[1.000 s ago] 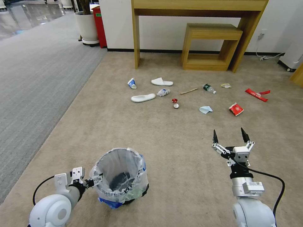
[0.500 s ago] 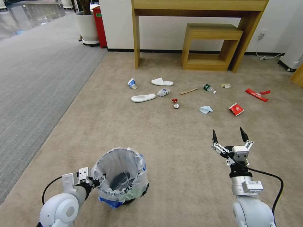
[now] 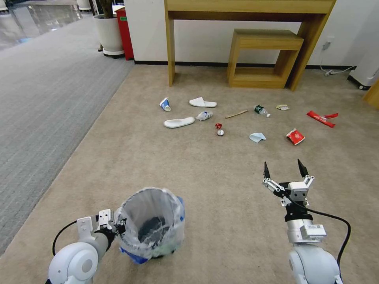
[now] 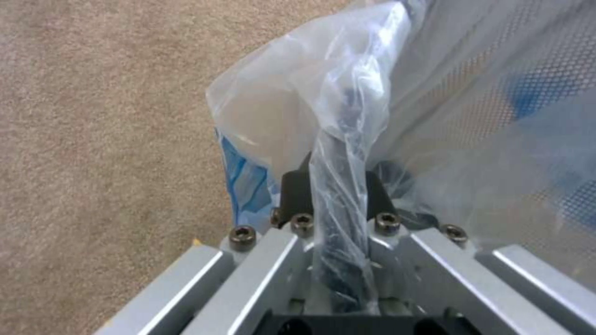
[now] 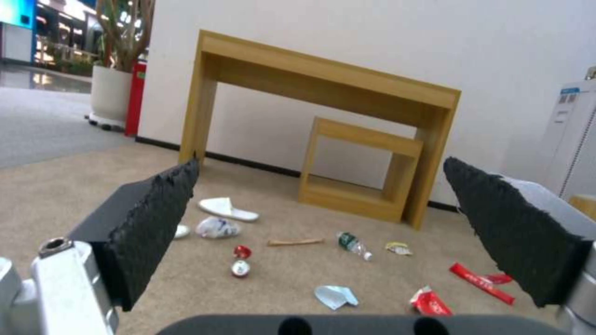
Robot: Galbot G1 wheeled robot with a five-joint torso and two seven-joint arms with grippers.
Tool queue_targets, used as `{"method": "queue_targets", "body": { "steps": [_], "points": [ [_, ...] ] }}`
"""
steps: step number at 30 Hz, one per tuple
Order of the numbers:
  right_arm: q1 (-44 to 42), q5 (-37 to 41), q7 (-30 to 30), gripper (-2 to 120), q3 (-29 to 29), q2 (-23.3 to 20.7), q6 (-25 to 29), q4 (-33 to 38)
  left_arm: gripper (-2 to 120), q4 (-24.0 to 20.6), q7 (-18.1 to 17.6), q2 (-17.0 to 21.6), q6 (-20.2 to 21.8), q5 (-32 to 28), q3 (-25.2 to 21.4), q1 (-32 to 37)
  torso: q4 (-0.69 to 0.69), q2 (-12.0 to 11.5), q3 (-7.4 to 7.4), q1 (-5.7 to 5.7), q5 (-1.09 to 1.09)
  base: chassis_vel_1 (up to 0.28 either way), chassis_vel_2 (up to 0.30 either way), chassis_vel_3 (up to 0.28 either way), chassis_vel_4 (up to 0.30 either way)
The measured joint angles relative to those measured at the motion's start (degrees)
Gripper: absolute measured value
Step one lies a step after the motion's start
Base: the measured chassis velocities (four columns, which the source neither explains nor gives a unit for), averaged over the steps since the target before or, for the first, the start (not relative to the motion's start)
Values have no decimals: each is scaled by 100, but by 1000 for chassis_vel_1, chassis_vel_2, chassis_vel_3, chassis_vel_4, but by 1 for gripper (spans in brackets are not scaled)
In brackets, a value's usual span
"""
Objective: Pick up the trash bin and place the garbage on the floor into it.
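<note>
One small round trash bin [image 3: 152, 225] stands in the lower left of the head view on the beige short-pile floor [image 3: 221, 177]. It is black inside and lined with a thin, crinkled clear plastic bag [image 4: 348, 107] with blue edges. The left gripper [image 3: 118, 227] has its fingers closed on the bin's rim, with the bag film pressed between them. The right gripper [image 3: 285, 170] hangs above the carpet in the lower right, with its black ridged fingers [image 5: 155, 218] spread wide and holding nothing. The garbage lies well apart in the middle of the frame: two flat white slippers [image 3: 202, 103], a blue-white paper cup [image 3: 165, 104], a wooden stick [image 3: 236, 114], a green-label bottle [image 3: 261, 110], a pale blue mask [image 3: 257, 137] and red wrappers [image 3: 321, 118]. A wooden desk [image 3: 252, 8] stands behind.
</note>
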Motion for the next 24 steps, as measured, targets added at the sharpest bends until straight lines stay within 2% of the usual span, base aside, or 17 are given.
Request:
{"method": "queue_targets", "body": {
  "steps": [6, 15, 17, 18, 20, 21, 24],
  "points": [
    [-12, -11, -25, 100, 12, -11, 0, 40, 1, -165, -73, -9, 8, -65, -66, 60, 0, 0, 0, 0, 0, 0, 0, 0, 0],
    [10, 28, -6, 100, 45, -28, -25, 39, 1, -1030, -565, -258, 8, -837, -502, 138, 0, 0, 0, 0, 1, 0, 0, 0, 0],
    [13, 96, 8, 100, 62, -25, -21, 0, 1, -1314, -873, -439, 8, -1013, -609, 161, 0, 0, 0, 0, 1, 0, 0, 0, 0],
    [13, 96, 8, 100, 62, -25, -21, 0, 1, -1314, -873, -439, 8, -1013, -609, 161, 0, 0, 0, 0, 1, 0, 0, 0, 0],
    [21, 141, 10, 100, 86, 0, 8, -38, 1, -1506, -1353, -609, 8, -1179, -654, 192, 0, 0, 0, 0, 1, 0, 0, 0, 0],
    [21, 141, 10, 100, 86, 0, 8, -38, 1, -1506, -1353, -609, 8, -1179, -654, 192, 0, 0, 0, 0, 1, 0, 0, 0, 0],
    [33, 210, 10, 100, 122, 33, 42, -67, 1, -1744, -1742, -790, 9, -1276, -788, 281, 0, 0, 0, 0, 0, 0, 0, 0, 0]
  ]
}}
